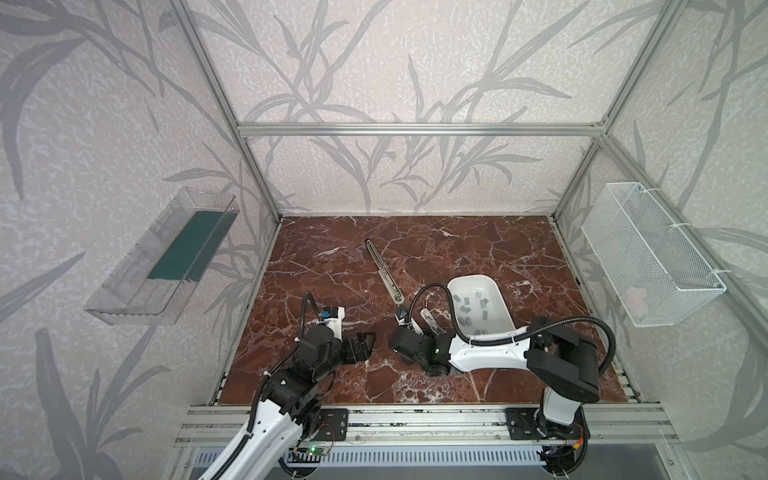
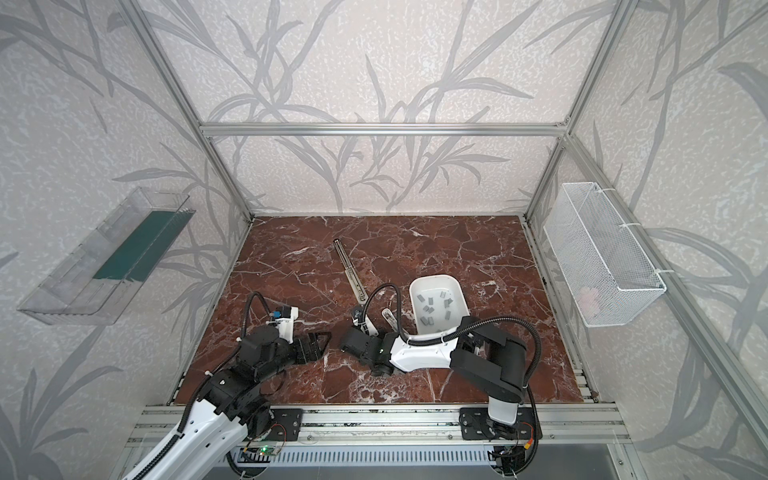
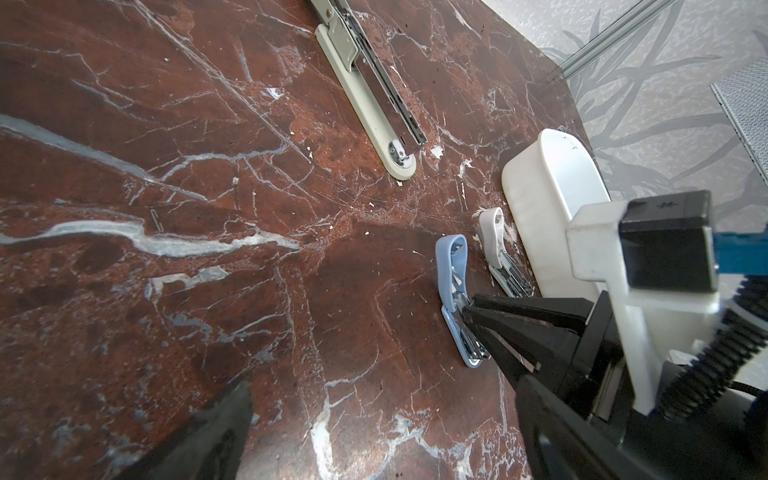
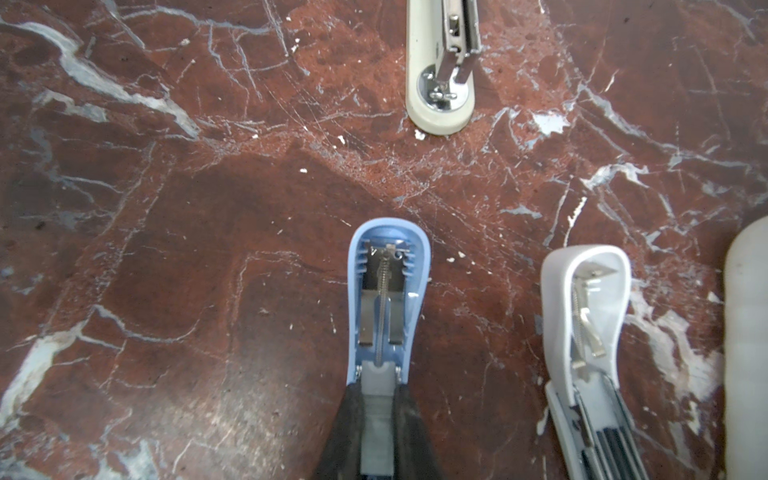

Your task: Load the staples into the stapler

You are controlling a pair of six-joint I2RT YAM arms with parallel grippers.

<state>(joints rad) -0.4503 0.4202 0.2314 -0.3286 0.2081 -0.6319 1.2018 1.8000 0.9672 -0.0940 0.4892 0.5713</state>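
Observation:
A small blue stapler (image 4: 386, 291) lies opened on the marble table, its lid swung back and the spring showing. My right gripper (image 4: 376, 399) is shut on a grey strip of staples (image 4: 376, 424) at the stapler's hinge end, over its base (image 3: 461, 345). In both top views this gripper (image 1: 406, 324) reaches in from the right to the blue stapler (image 1: 401, 312). More staples (image 1: 465, 308) lie loose in a white tub (image 1: 500, 299). My left gripper (image 1: 365, 338) hovers open and empty left of the stapler, its fingers (image 3: 224, 432) far apart over bare table.
A small white stapler (image 4: 586, 316), also open, lies between the blue one and the tub. A long cream stapler (image 1: 384, 270) lies open behind them. A wire basket (image 1: 648, 257) hangs on the right wall, a clear bin (image 1: 166, 257) on the left.

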